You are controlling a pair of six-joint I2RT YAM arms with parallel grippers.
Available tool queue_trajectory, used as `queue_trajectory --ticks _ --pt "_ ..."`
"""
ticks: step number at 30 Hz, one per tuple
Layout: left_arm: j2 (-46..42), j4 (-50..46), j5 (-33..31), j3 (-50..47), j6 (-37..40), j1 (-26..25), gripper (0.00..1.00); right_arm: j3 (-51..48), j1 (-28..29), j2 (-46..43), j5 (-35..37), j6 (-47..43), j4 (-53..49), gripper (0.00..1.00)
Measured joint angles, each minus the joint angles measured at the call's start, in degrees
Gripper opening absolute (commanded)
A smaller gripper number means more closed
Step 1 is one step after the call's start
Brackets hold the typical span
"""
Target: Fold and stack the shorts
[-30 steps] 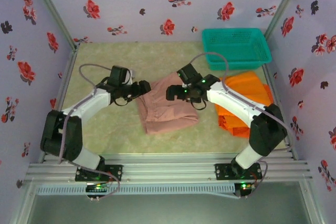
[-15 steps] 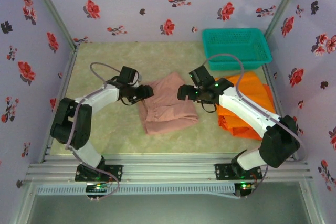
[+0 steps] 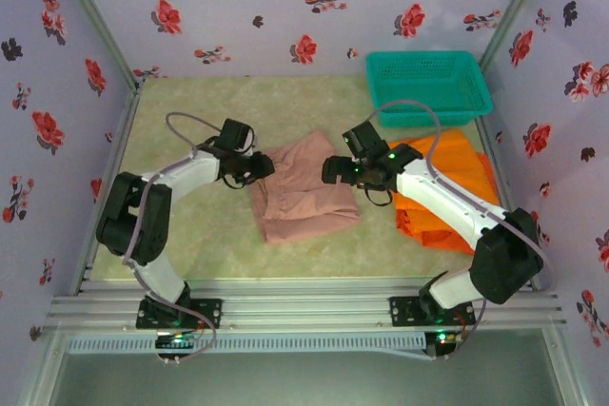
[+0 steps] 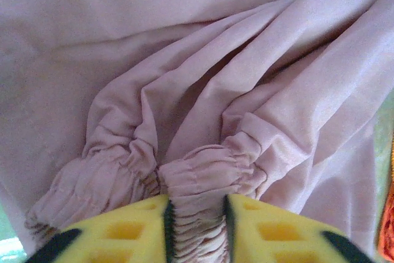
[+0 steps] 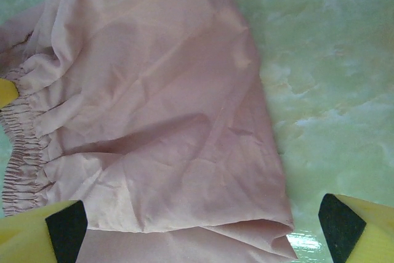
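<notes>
The dusty pink-brown shorts [image 3: 303,189] lie folded on the mat in the middle of the table. My left gripper [image 3: 265,165] sits at their left edge, closing on the gathered waistband [image 4: 197,180], which bunches up between the yellow pads. My right gripper [image 3: 332,169] hovers open at the right edge of the pink shorts [image 5: 154,115], its fingers [image 5: 61,229] spread wide over the cloth's folded corner, holding nothing. Orange shorts [image 3: 447,187] lie in a pile at the right, partly under the right arm.
A teal mesh basket [image 3: 428,86] stands at the back right, touching the orange pile. Flowered walls close in the table on three sides. The pale green mat [image 3: 181,121] lies bare at the left and back.
Over the last second both arms shifted slightly to the right. In the last half second they have hardly moved; the left gripper is closing.
</notes>
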Motion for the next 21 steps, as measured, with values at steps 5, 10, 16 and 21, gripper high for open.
queue_trajectory --ticks 5,10,16,21 --pt "0.52 0.07 -0.02 0.74 0.09 0.00 0.00 -0.11 -0.02 0.00 -0.31 0.02 0.04 0.99" --pt "-1.18 -1.05 -0.87 0.94 0.33 0.00 0.00 -0.87 -0.02 0.00 -0.48 0.02 0.44 0.99" --pt "-11.89 -2.51 -3.56 -0.94 0.37 0.44 0.00 -1.29 -0.02 0.00 -0.70 0.02 0.44 0.99" --pt "-18.38 -2.23 -4.59 -6.08 0.31 2.99 0.00 -1.68 -0.02 0.02 -1.44 0.04 1.03 0.99"
